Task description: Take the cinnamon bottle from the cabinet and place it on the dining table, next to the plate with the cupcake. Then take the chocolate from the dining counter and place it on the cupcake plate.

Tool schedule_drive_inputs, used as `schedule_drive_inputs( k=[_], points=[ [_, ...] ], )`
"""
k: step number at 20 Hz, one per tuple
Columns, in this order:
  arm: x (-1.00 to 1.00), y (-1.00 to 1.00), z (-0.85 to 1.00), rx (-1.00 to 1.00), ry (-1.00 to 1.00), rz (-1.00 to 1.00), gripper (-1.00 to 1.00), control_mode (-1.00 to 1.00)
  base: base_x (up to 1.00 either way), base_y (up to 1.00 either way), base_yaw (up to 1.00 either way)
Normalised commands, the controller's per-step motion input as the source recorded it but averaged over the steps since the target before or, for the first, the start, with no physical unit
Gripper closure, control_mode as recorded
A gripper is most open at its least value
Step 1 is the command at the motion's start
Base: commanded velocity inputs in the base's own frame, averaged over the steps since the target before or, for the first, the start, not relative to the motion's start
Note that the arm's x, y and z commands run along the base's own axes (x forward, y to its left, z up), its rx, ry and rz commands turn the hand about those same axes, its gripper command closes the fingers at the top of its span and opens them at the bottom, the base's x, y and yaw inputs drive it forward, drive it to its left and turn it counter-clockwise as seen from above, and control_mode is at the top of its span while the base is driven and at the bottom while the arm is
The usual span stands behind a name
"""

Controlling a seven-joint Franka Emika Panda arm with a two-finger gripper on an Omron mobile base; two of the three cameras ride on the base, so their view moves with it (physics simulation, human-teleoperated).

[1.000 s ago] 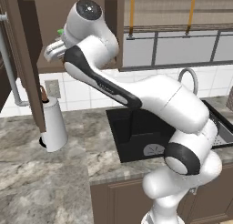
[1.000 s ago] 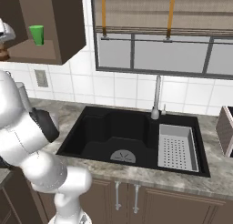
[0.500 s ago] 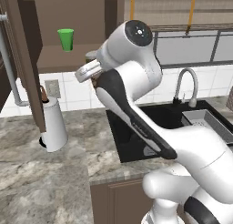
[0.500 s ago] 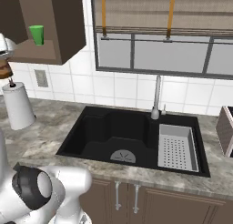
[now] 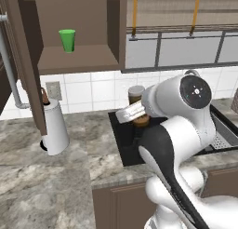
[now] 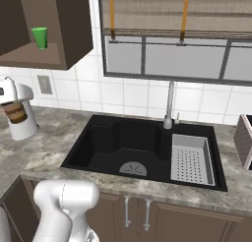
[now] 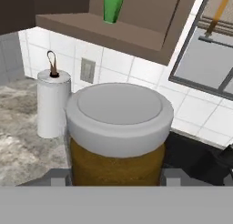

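1. The jar (image 5: 137,106) is held in the air over the left end of the black sink (image 5: 128,144), well out of the cabinet (image 5: 74,32) and below its shelf.
2. The jaws are clamped on the jar: the hand view has it upright between the two light grey fingertips (image 7: 58,176), brown body low and pale lid (image 7: 119,114) on top.
3. In the left view the gripper (image 5: 135,114) crosses the jar's middle as a pale bar, with the lid showing above it and the brown base below.
4. The right view catches the jar (image 6: 15,113) at its far left edge, in front of the white paper roll (image 6: 22,120), so the two overlap there; the left view shows them well apart, the paper roll (image 5: 54,125) standing on the desk (image 5: 46,177) left of the sink.
5. A green cup (image 5: 68,40) stands alone on the cabinet shelf in all three views.
6. The cabinet door (image 5: 25,60) hangs open at the left in the left view.
7. The right view alone lays out the whole sink (image 6: 142,150) with its tap (image 6: 169,105) and the grey drain tray (image 6: 192,157) on its right side.
8. The hand view looks past the lid at a wall socket (image 7: 88,70) on the white tiles and a window (image 7: 205,54) to the right.
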Motion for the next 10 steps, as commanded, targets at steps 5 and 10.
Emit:
schedule_drive_inputs(
  k=[5, 10],
  points=[
    [-0.36, -0.99, -0.12, 0.00, 0.00, -0.29, 1.00, -1.00, 0.00, 0.00, 0.00],
    [-0.17, -0.99, -0.01, 0.00, 0.01, -0.26, 1.00, -1.00, 0.00, 0.00, 0.00]
  ],
)
